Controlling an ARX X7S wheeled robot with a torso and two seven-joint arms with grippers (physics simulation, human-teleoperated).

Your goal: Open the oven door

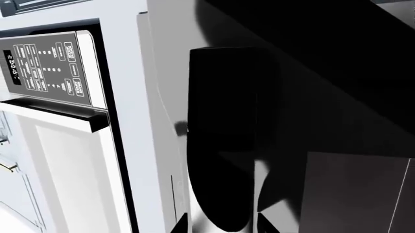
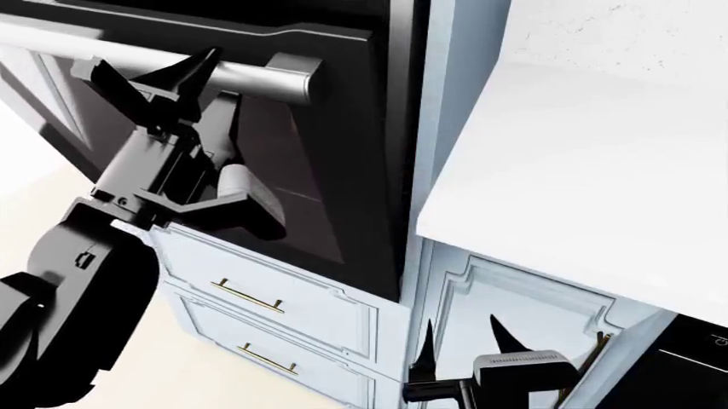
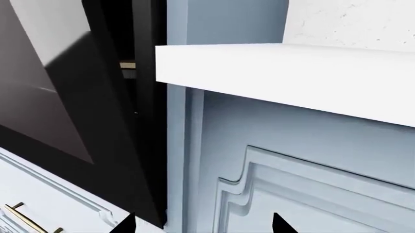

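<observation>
The oven door point(image 2: 307, 170) is a dark glass panel in a black frame, and it leans a little out from the cabinet. Its silver bar handle point(image 2: 262, 78) runs along the top edge. My left gripper point(image 2: 153, 77) straddles this handle with its fingers closed on the bar. In the left wrist view the handle point(image 1: 227, 121) looks dark and lies between the tips of the left gripper point(image 1: 220, 223). My right gripper point(image 2: 465, 341) is open and empty, low by the cabinet to the right of the door. Its wrist view shows the right gripper point(image 3: 202, 224) facing the pale blue cabinet under the countertop.
A white countertop point(image 2: 569, 153) juts out to the right of the oven. Pale blue drawers with brass handles point(image 2: 251, 294) sit below the door. A black appliance front point(image 2: 694, 366) shows at the lower right. The left wrist view shows a control panel point(image 1: 45, 63) above a black bar handle point(image 1: 65, 114).
</observation>
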